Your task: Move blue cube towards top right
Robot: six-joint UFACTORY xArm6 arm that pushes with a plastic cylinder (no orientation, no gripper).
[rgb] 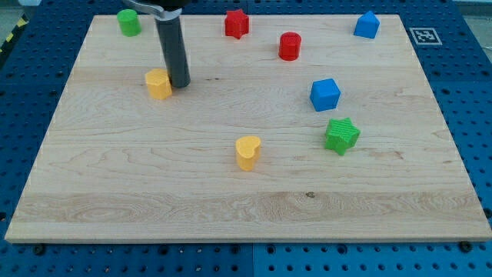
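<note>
The blue cube (325, 95) sits right of the board's middle, just above a green star block (341, 135). My tip (179, 83) stands at the upper left of the board, touching or nearly touching the right side of a yellow block (158, 83). The tip is far to the left of the blue cube. A second blue block (367, 25), with a peaked top, lies at the view's top right corner of the board.
A red cylinder (290, 46) and a red star (237, 23) lie near the view's top middle. A green cylinder (128, 22) is at the top left. A yellow heart block (247, 152) lies below the middle. The wooden board (115, 192) ends at blue perforated table.
</note>
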